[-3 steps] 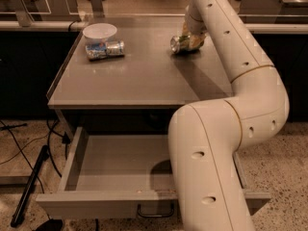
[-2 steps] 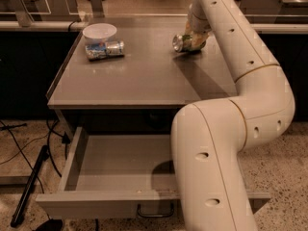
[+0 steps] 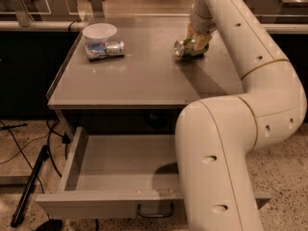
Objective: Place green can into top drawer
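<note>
Grey tabletop (image 3: 134,76) carries the green can (image 3: 186,47) at its back right, with the gripper (image 3: 195,41) down over it, barely shifted from a second ago. It has closed around the can. The top drawer (image 3: 120,165) stands open below.

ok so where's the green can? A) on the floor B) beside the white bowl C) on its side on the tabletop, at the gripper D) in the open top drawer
C: the green can lies on its side on the tabletop at the gripper; the top drawer is open with no can inside, and the can by the white bowl is blue-and-white.
</note>
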Available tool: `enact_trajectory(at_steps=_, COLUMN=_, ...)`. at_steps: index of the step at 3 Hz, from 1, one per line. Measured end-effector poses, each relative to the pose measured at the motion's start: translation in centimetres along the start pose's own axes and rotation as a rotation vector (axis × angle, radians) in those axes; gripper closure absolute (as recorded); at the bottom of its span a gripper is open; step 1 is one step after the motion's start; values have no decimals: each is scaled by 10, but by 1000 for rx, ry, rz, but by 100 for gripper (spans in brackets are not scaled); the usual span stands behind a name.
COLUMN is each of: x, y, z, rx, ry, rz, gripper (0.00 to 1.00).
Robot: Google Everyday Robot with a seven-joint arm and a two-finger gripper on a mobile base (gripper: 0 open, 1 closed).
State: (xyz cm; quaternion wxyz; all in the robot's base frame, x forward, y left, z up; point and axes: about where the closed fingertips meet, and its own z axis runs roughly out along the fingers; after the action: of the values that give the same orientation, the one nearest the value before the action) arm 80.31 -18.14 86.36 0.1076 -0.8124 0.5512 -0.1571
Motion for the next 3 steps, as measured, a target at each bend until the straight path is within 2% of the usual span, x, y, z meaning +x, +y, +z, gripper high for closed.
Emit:
enact_trajectory(at_steps=1, x=-8, y=14, z=-9, rx=-32, ry=-35, rz=-29, gripper=100)
enact_trajectory(at_steps=3, x=-42, y=42, z=-32, rx=-56, ry=-187, rz=-103, gripper=100)
